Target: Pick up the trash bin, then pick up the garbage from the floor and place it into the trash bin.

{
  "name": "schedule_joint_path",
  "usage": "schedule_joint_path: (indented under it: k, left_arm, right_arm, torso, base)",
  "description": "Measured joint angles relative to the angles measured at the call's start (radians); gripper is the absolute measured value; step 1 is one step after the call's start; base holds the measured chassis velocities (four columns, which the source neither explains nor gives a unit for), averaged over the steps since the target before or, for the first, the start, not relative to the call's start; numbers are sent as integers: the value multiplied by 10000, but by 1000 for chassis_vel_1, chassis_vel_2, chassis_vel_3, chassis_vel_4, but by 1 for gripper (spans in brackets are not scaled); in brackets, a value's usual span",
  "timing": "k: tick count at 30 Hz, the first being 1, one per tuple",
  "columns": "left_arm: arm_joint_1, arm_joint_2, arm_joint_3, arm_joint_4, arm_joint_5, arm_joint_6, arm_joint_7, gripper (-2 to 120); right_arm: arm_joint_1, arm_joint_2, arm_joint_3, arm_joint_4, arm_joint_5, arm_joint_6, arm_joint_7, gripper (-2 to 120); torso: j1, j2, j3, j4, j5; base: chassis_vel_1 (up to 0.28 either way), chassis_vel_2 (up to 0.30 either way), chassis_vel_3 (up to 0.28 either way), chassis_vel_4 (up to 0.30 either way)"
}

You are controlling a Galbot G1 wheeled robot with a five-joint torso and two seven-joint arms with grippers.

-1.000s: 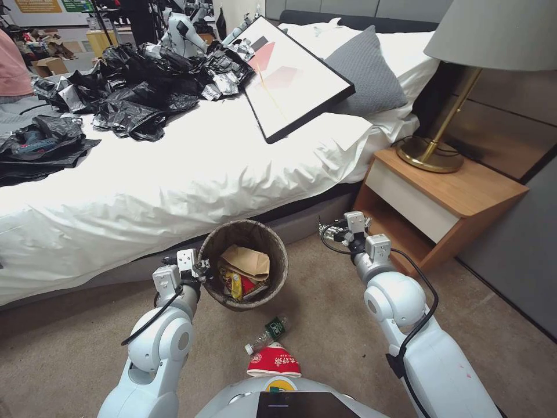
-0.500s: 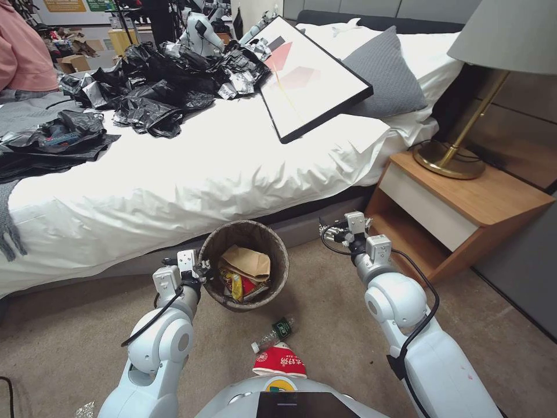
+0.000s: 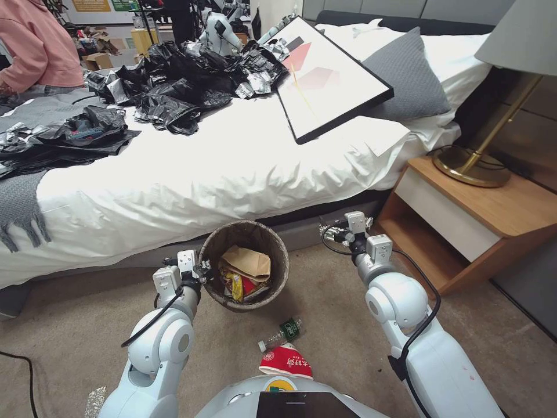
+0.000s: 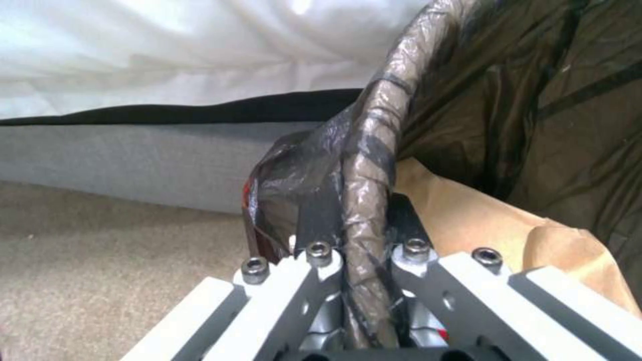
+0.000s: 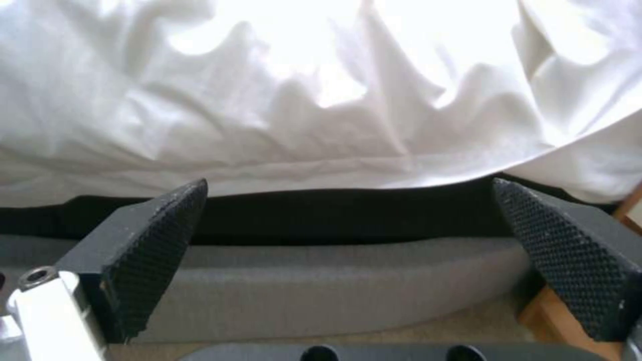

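Bin pickup done, litter collection under way. Left gripper (image 3: 203,270) is clamped on the left rim of the trash bin (image 3: 243,264); in the left wrist view the bag-covered rim (image 4: 364,200) is pinched between its closed jaws. The bin sits upright in front of the robot, mouth up, near the bed (image 3: 203,168), already carrying brown paper (image 3: 248,261) and yellow and red wrappers (image 3: 237,285).

Right gripper (image 3: 333,231) hovers empty to the right of the bin, close to the nightstand (image 3: 481,215), jaws spread wide; its pads (image 5: 157,235) show nothing between them.

Still on the carpet: plastic bottle (image 3: 281,335) just near of the bin, long axis diagonal, cap pointing near-left, base far-right. Crushed red-and-white cup (image 3: 285,361) lies just near of it, right at the robot's base.

Next move, as I read it: bring the right gripper back and down, close across the bottle's short axis. Both items sit tight to the base, so reach looks awkward.
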Motion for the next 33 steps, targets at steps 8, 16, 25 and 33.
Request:
schedule_joint_path:
  k: [8,16,25,33]
  left_arm:
    - [0,-2,11,-5,4,0,1,2]
    - [-3,1,6,-32,2,0,2,2]
    - [11,-4,-8,-47,-3,0,2,2]
    - [-17,-15,-10,-27,-3,0,2,2]
  right_arm:
    - [1,-43,6,51,14,-49,-16,100]
    - [-45,-16,18,75,12,-59,-28,100]
    - [-95,9,23,97,-5,-68,-34,100]
    - [-68,19,-13,65,-23,-70,-44,100]
  torso:
    - [0,0,0,0,0]
    - [0,0,0,0,0]
    - [0,0,0,0,0]
    - [0,0,0,0,0]
  base:
    - [0,0,0,0]
    - [5,6,4,7]
    - [34,32,28,37]
    - [0,0,0,0]
